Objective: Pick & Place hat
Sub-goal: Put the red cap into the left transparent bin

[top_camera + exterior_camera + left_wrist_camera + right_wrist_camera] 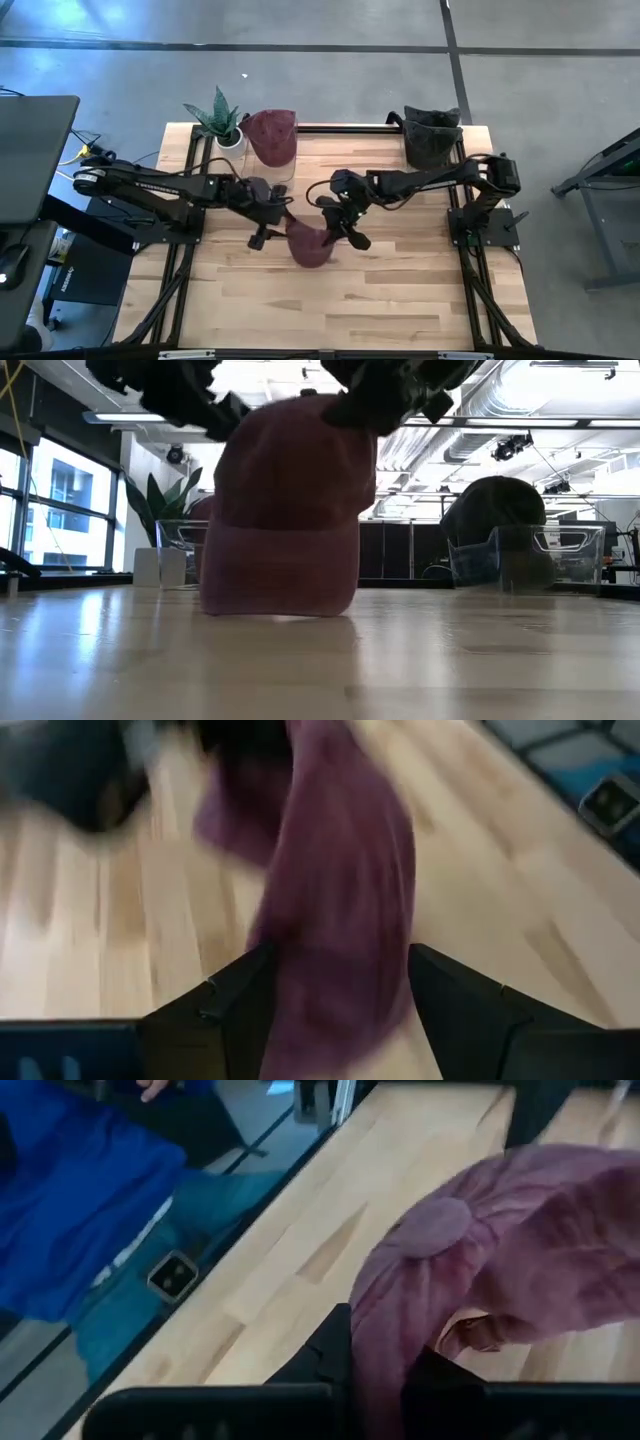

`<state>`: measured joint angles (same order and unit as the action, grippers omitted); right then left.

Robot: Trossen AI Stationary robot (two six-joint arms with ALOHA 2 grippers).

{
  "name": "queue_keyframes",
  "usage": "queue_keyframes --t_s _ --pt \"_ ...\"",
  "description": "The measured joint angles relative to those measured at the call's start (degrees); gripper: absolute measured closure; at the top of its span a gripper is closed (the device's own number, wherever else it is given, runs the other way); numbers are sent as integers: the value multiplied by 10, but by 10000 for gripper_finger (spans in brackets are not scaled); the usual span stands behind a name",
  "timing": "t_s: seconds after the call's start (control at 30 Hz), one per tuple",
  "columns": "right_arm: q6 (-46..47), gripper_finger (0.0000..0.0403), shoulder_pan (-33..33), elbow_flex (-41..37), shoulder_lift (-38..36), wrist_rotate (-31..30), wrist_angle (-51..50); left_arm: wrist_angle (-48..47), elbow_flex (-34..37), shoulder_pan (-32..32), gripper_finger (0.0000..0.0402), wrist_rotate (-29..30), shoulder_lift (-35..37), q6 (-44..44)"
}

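Maroon hat [309, 245] was seen mid-worktop [400, 300], pinched shut in the right gripper [335, 225], while the left gripper [272, 215] stood wide around its cloth. Handover was judged unfinished; placement was judged outstanding.

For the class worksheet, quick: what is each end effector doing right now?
Left end effector: open, fingers either side of the hat.
Right end effector: shut on the hat.
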<state>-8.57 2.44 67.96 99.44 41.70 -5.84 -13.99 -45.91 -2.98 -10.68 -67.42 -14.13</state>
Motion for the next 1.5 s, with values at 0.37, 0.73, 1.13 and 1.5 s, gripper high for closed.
queue_keyframes --t_s 0.37,0.73,1.13,1.5 --pt "-24 396 0 0 7 -42 -31 181 28 28 188 -35 -97 -7" --pt "-54 397 -2 0 6 -21 -38 292 27 56 188 -159 -111 -19" --pt "-67 396 -2 0 -40 -47 -59 316 27 54 188 -210 -134 -4" --pt "-41 391 -6 0 -43 -62 -64 272 27 2 284 -223 -134 -42"
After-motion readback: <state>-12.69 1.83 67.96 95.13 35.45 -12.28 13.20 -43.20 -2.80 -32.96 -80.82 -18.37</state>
